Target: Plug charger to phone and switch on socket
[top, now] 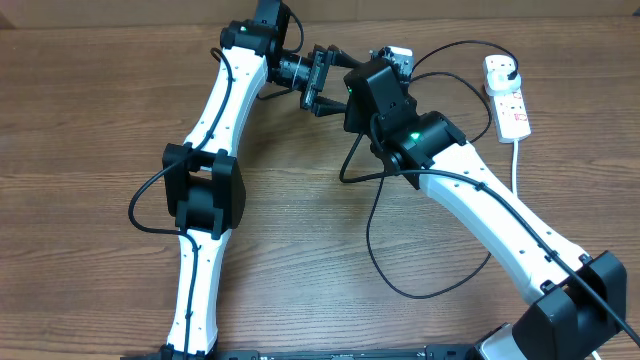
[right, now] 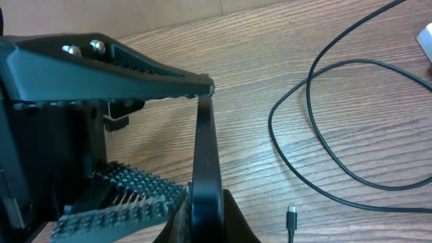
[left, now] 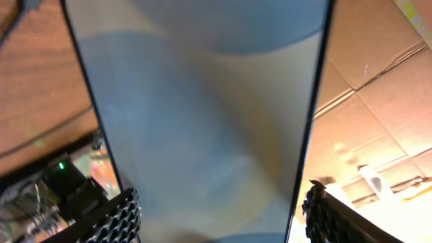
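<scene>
Now, the left gripper (left: 219,219) is clenched on the phone (left: 202,115), a pad on each long edge. The phone is lifted off the wood near the middle of the far edge. In the right wrist view it stands edge-on, a thin dark blade. I cannot tell which end carries the port.

The right gripper (top: 385,68) is shut on the phone's end. Its fingers are hidden from above, but its own camera shows them, faintly, clenched. It does not appear to hold the charger (right: 317,135). The connector tip (right: 291,217) lies loose on the table (top: 100,120), near the held phone.

The cable runs in slack loops over the middle of the tabletop towards the right edge.

The socket (top: 512,108) lies near the far right corner with the black plug (top: 503,70) seated in it. Its white cord (top: 517,160) trails towards the near edge. The switch state is not readable.

Step in hand, as I judge it, is passing the phone from the left gripper to the right. To do it well, and then plug in the tip:
- Pinch the connector housing just behind the metal, not the cable.
- Open the left grip now that the right gripper holds the phone.
- Line up on the port axis and push straight, without twisting.
- The loops give slack, so the plug should not be tugged.
</scene>
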Controlling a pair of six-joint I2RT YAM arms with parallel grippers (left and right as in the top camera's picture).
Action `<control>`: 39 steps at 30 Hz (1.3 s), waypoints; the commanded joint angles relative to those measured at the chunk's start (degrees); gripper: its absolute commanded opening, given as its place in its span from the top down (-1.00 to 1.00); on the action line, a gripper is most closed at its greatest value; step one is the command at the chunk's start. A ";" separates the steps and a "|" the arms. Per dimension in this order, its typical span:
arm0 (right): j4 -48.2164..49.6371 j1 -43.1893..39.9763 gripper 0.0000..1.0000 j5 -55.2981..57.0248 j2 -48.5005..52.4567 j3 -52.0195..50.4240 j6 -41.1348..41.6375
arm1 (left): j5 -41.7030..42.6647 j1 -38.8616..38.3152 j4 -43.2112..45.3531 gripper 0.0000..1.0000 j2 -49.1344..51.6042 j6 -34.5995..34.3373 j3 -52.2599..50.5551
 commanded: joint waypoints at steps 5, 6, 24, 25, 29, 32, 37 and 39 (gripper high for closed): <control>0.98 -1.05 0.93 2.56 -0.17 2.80 -0.98 | -6.56 1.55 7.43 -0.57 -0.76 2.32 1.66; 0.85 -1.49 0.93 2.56 -0.17 3.26 -1.40 | -7.52 2.08 8.13 -0.60 -0.76 3.15 1.66; -1.36 -12.74 0.93 -15.45 -0.50 9.86 -2.12 | -17.09 11.65 -7.34 -0.99 -14.93 32.92 1.68; -1.40 -14.12 0.93 -19.43 -0.66 10.10 -2.12 | -22.18 11.45 -10.60 -1.00 -18.38 34.97 1.68; -0.57 -17.42 0.93 -32.39 -0.83 10.12 -2.12 | -35.04 10.23 -18.71 -1.00 -27.12 40.41 1.68; 0.98 -19.76 0.93 -42.01 -0.83 10.12 -1.14 | -48.57 8.00 -25.53 -0.99 -33.03 40.96 1.68; 7.72 -24.59 0.93 -55.32 -0.81 10.12 4.79 | -63.69 0.17 -29.33 -1.00 -41.75 39.82 0.70; 9.79 -26.08 0.93 -58.80 -0.81 10.12 7.02 | -65.07 -2.12 -29.35 -1.00 -43.60 39.17 0.70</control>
